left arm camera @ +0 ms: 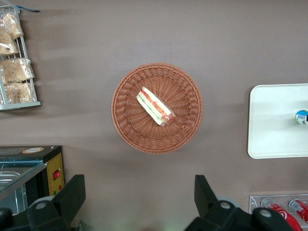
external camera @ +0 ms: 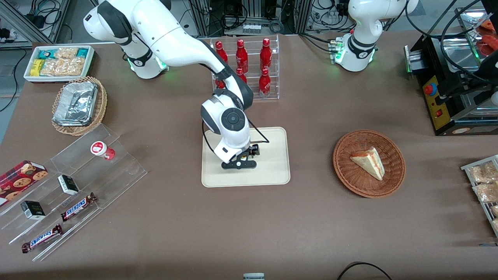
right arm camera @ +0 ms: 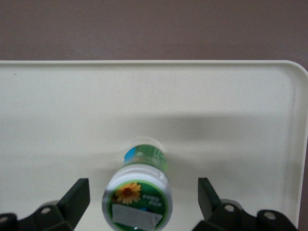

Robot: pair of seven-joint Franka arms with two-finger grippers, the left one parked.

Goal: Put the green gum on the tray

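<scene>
From the front, the right arm is reaching over the tray (external camera: 272, 173), with the gripper (external camera: 239, 164) hanging low above its middle; the gum is hidden under the wrist here. A wicker basket (external camera: 352, 182) holding a sandwich (external camera: 369, 162) is sitting toward the parked arm's end, and a red-lidded canister (external camera: 102, 149) is standing on a clear stand (external camera: 128, 167) toward the working arm's end. In the left wrist view, the gum (left arm camera: 302, 116) is showing at the frame's edge, standing on the tray (left arm camera: 272, 125). In the right wrist view, the gum (right arm camera: 138, 198) is standing upright on the tray (right arm camera: 231, 139) between the spread fingers (right arm camera: 77, 197), which are flanking it without touching it.
</scene>
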